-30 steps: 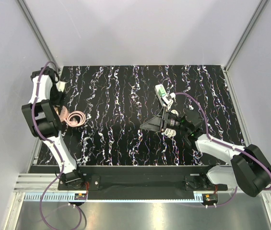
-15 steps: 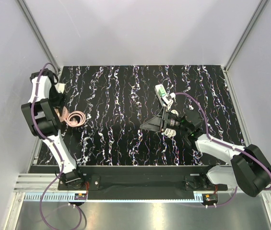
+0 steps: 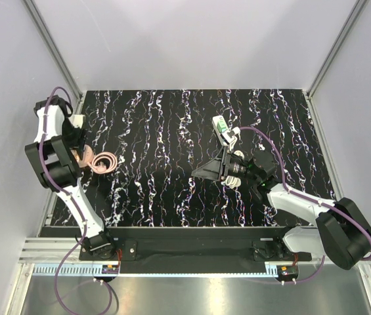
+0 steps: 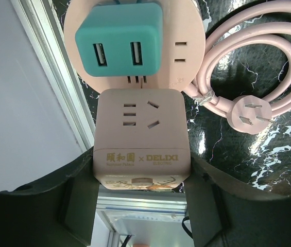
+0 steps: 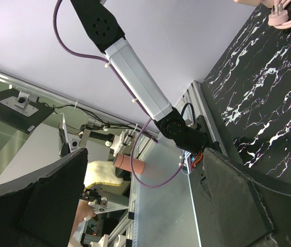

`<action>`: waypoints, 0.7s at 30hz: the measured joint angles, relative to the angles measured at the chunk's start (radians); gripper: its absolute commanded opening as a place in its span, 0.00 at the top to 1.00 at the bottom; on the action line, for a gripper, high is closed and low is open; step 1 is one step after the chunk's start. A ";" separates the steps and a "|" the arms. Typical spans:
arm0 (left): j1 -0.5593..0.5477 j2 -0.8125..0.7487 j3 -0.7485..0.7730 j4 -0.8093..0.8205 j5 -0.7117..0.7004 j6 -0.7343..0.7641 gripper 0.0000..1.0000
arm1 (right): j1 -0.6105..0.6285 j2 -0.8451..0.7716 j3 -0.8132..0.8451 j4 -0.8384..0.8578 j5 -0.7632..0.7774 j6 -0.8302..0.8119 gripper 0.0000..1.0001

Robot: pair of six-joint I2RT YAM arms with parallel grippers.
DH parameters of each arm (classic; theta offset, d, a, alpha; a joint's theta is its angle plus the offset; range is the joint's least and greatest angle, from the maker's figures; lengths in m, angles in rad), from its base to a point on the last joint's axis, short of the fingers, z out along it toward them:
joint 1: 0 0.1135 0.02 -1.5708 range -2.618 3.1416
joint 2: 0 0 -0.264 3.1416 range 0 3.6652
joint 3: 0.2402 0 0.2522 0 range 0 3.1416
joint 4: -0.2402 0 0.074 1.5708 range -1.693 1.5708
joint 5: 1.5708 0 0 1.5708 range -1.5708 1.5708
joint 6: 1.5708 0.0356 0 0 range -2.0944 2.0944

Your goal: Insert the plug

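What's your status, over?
Left gripper shut on pink cube plug. Right gripper open, empty. Plug above strip, grasped. Teal block on strip; near socket free.

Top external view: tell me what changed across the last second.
The left arm swung slightly toward the left wall, and the left gripper remains clamped on the pink cube plug. Nothing was taken hold of or let go. The right arm, its open right gripper, the cord's plug and the coiled cord stayed as they were.
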 measured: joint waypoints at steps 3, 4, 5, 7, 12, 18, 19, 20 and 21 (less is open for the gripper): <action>0.009 0.000 0.002 0.000 0.012 -0.008 1.00 | 0.000 0.000 0.000 0.000 0.000 0.000 0.00; 0.012 0.000 0.003 0.000 0.014 -0.010 1.00 | 0.000 0.000 0.000 0.000 0.000 0.000 0.00; 0.016 0.001 0.003 0.004 0.015 -0.017 1.00 | 0.000 0.000 0.000 0.000 0.000 0.001 0.00; 0.024 0.007 0.003 0.005 0.024 -0.031 1.00 | 0.000 0.000 0.000 0.000 0.000 0.002 0.00; 0.030 0.029 0.035 -0.019 0.037 -0.058 1.00 | 0.000 0.000 0.000 0.000 0.000 0.004 0.00; 0.030 0.054 0.069 -0.044 0.036 -0.076 1.00 | 0.000 0.000 -0.002 0.001 -0.001 0.008 0.00; 0.030 0.057 0.073 -0.047 0.036 -0.077 1.00 | 0.000 0.001 -0.002 0.001 -0.001 0.009 0.00; 0.030 0.060 0.077 -0.051 0.036 -0.078 1.00 | 0.000 0.002 -0.002 0.002 -0.001 0.010 0.00; 0.030 0.062 0.079 -0.052 0.036 -0.078 1.00 | 0.000 0.003 -0.002 0.001 -0.001 0.011 0.00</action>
